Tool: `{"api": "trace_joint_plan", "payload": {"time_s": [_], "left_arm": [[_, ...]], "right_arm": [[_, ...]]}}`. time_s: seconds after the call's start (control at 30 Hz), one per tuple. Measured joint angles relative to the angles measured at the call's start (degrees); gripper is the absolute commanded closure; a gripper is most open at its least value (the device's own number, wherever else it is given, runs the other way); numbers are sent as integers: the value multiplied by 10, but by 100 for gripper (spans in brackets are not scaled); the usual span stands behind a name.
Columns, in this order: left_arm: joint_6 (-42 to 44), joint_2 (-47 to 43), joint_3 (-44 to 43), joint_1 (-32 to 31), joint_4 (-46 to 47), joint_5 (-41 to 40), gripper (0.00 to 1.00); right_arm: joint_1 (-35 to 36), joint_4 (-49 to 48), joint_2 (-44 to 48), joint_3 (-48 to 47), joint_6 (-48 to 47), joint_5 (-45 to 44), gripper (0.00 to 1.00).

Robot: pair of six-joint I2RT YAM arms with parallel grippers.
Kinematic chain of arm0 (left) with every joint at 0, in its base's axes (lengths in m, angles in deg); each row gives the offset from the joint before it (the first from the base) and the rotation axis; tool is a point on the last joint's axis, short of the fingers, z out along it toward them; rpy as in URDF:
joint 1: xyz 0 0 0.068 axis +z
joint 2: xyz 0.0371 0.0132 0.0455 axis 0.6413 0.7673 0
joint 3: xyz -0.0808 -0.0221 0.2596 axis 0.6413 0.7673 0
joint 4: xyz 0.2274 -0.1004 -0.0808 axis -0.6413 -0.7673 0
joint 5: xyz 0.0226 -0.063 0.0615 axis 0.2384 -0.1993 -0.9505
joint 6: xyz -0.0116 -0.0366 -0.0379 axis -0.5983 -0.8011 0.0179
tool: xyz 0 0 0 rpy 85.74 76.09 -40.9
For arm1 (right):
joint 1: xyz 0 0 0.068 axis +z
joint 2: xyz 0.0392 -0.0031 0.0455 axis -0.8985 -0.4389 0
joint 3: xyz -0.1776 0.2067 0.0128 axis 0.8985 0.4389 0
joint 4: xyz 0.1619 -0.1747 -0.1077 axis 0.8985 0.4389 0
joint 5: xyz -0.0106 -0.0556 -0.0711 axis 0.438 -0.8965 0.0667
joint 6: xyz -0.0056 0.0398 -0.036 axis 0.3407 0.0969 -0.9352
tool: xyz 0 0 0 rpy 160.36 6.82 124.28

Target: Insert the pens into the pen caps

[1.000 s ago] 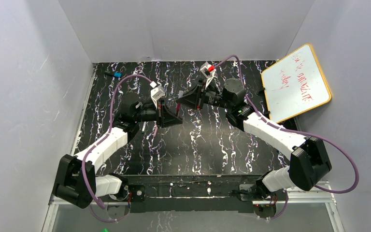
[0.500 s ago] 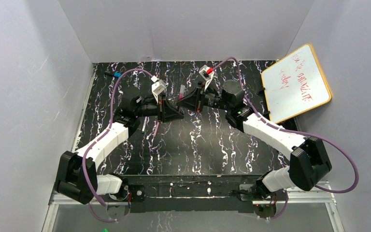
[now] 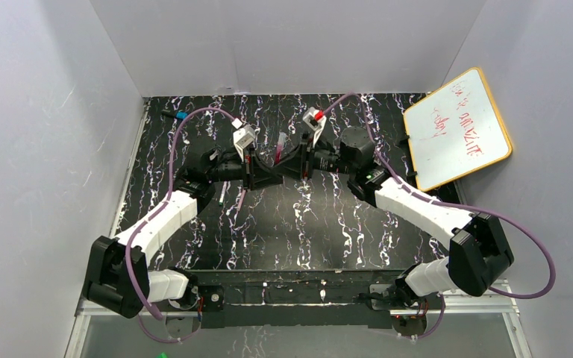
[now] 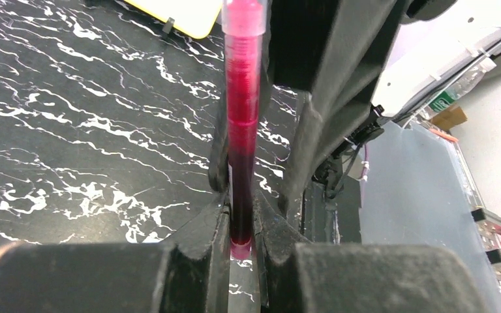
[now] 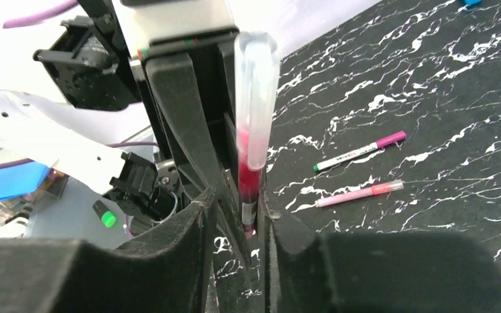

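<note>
My left gripper (image 3: 272,177) (image 4: 241,228) is shut on the lower end of a red pen (image 4: 242,111) (image 3: 279,147) that sticks out from its jaws. A clear cap (image 5: 256,78) sits over the pen's far end. My right gripper (image 3: 289,167) (image 5: 240,222) faces the left one, tip to tip. Its fingers (image 4: 298,156) straddle the same pen just past the left jaws, standing wider than the pen. A whitish pen with a green tip and magenta cap (image 5: 359,151) (image 3: 222,192) and a pink pen (image 5: 359,193) lie on the black marbled table (image 3: 306,224).
A whiteboard with a yellow rim (image 3: 456,127) leans at the back right. A small blue-and-black item (image 3: 179,115) lies at the back left corner. White walls enclose the table on three sides.
Both grippers have barely moved and still meet at mid-table. The red pen now stands out between them.
</note>
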Motion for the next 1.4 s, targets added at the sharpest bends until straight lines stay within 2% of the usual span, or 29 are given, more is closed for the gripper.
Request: {"api": "trace_joint_plan", "payload": {"time_s": [0.1, 0.33, 0.6, 1.13, 1.3, 1.4], "left_arm": [[5, -10, 2, 0, -1, -9, 100], [11, -36, 31, 0, 2, -21, 100], [9, -43, 55, 0, 10, -24, 100], [0, -43, 61, 0, 18, -24, 100], [0, -43, 64, 0, 18, -24, 100], [0, -43, 64, 0, 19, -24, 100]], "right_arm": [[12, 12, 6, 10, -6, 4, 48], [14, 14, 23, 11, -4, 8, 35], [-3, -3, 35, 11, 0, -7, 35], [-8, -82, 31, 9, 38, -28, 41], [-8, -86, 26, 3, 40, -32, 53], [-8, -87, 23, 2, 39, -34, 68]]}}
